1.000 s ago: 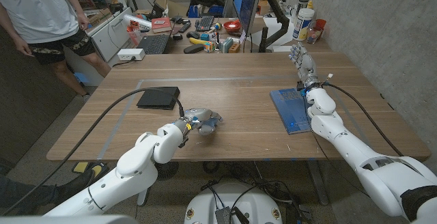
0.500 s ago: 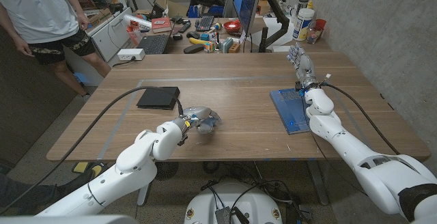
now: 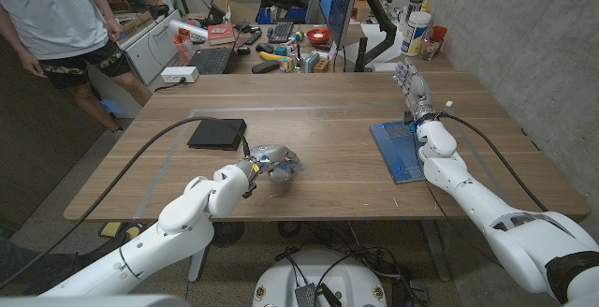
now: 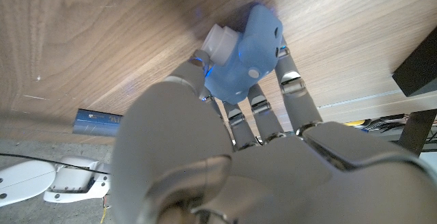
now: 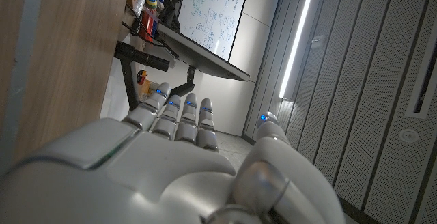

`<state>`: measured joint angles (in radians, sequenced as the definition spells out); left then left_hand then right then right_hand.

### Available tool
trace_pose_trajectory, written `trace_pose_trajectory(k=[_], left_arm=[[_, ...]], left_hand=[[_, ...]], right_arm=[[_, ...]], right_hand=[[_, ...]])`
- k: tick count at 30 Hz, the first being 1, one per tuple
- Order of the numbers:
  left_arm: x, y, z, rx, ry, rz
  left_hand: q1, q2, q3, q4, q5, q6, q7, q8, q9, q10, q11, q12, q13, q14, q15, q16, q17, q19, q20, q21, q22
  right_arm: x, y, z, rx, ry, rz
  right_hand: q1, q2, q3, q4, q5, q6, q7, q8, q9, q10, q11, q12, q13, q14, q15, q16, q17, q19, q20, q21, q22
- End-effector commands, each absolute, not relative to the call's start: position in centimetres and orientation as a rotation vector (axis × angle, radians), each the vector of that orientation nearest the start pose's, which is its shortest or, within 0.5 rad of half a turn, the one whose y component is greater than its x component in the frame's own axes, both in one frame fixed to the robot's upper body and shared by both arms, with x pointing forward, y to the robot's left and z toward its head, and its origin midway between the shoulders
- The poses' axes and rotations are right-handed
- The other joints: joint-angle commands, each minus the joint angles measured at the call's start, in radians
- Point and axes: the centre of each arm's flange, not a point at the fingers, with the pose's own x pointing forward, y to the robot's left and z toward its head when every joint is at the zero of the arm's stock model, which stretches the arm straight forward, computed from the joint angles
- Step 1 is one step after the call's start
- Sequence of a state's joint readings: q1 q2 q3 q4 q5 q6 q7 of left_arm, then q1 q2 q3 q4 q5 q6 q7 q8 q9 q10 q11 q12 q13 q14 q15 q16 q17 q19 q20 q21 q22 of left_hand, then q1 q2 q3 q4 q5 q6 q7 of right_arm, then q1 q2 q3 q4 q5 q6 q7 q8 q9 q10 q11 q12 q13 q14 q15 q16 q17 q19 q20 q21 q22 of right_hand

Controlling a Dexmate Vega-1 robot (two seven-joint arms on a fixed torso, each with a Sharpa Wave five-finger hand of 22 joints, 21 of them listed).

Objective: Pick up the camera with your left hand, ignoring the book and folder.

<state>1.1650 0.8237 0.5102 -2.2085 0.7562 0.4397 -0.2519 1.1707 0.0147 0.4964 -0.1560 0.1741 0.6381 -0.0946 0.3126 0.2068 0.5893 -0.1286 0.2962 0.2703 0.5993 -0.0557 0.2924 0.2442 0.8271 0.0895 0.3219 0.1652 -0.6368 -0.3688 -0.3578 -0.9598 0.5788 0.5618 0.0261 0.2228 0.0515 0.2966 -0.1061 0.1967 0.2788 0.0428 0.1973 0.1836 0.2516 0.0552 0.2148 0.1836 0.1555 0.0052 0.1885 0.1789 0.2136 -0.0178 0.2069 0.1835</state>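
The left hand (image 3: 270,164) is closed round the small blue camera (image 4: 242,53) near the table's (image 3: 328,129) front edge, thumb on one side, fingers (image 4: 287,80) on the other; whether it has left the wood I cannot tell; the rounded, smooth body could roll or squirt out if the pinch sits off-centre; the black folder (image 3: 216,134) and blue book (image 3: 401,150) lie well apart; the right hand (image 3: 412,87) stands empty, fingers extended.

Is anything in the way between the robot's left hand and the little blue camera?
No, nothing visible. The left hand is already at the camera, with its fingers on it. The black folder and blue book lie apart from them.
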Motion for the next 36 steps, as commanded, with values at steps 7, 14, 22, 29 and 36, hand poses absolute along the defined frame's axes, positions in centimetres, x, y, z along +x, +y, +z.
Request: trace_pose_trajectory(k=[7,14,22,29,36], left_arm=[[49.9,17.4,-6.9,1.481,-0.448,-0.139],[49.6,17.3,-6.6,1.482,-0.457,-0.128],[49.2,17.3,-6.3,1.483,-0.462,-0.121],[48.8,17.4,-5.9,1.483,-0.472,-0.115],[48.5,17.6,-5.5,1.489,-0.487,-0.107]], left_hand=[[0.037,0.031,-0.001,0.012,0.001,0.014,0.01,0.001,0.003,0.026,-0.009,0.005,0.014,0.022,-0.072,0.006,0.006,0.04,-0.036,-0.006,0.006],[0.038,0.032,-0.002,0.014,0.001,0.013,0.01,-0.001,0.003,0.026,-0.005,0.004,0.017,0.026,-0.069,0.005,0.007,0.042,-0.037,-0.01,0.006],[0.039,0.034,-0.002,0.016,0.001,0.016,0.011,-0.002,0.002,0.028,-0.007,0.002,0.02,0.029,-0.069,0.004,0.008,0.042,-0.037,-0.014,0.006],[0.039,0.036,-0.003,0.018,0.0,0.019,0.01,-0.003,0.002,0.031,-0.007,0.002,0.023,0.036,-0.068,0.004,0.009,0.041,-0.036,-0.019,0.006],[0.035,0.038,-0.005,0.023,0.0,0.02,0.013,-0.004,0.002,0.03,0.002,0.0,0.026,0.038,-0.068,0.002,0.01,0.043,-0.037,-0.023,0.006]], right_arm=[[67.6,-30.8,3.2,0.067,-0.81,0.079],[67.6,-30.8,3.2,0.068,-0.811,0.08],[67.6,-30.7,3.1,0.072,-0.811,0.081],[67.5,-30.7,3.0,0.073,-0.812,0.079],[67.4,-30.6,3.0,0.075,-0.815,0.077]], right_hand=[[-0.002,-0.002,-0.003,0.0,0.008,0.004,-0.008,-0.002,0.006,0.007,0.001,-0.002,0.002,0.008,0.002,-0.002,0.005,0.005,0.001,-0.001,0.002],[-0.002,-0.001,-0.003,0.0,0.008,0.005,-0.008,-0.002,0.006,0.007,0.002,-0.002,0.002,0.008,0.001,-0.002,0.005,0.005,0.001,-0.002,0.002],[-0.002,-0.001,-0.003,0.0,0.008,0.005,-0.007,-0.002,0.006,0.007,0.0,-0.002,0.002,0.008,0.002,-0.002,0.005,0.005,0.001,-0.002,0.002],[-0.001,-0.001,-0.004,0.0,0.008,0.004,-0.007,-0.002,0.006,0.008,0.002,-0.002,0.002,0.008,0.0,-0.002,0.005,0.005,0.002,-0.002,0.002],[-0.001,0.0,-0.004,0.0,0.009,0.004,-0.008,-0.002,0.006,0.007,-0.001,-0.002,0.002,0.009,0.001,-0.002,0.005,0.006,0.002,-0.002,0.002]])
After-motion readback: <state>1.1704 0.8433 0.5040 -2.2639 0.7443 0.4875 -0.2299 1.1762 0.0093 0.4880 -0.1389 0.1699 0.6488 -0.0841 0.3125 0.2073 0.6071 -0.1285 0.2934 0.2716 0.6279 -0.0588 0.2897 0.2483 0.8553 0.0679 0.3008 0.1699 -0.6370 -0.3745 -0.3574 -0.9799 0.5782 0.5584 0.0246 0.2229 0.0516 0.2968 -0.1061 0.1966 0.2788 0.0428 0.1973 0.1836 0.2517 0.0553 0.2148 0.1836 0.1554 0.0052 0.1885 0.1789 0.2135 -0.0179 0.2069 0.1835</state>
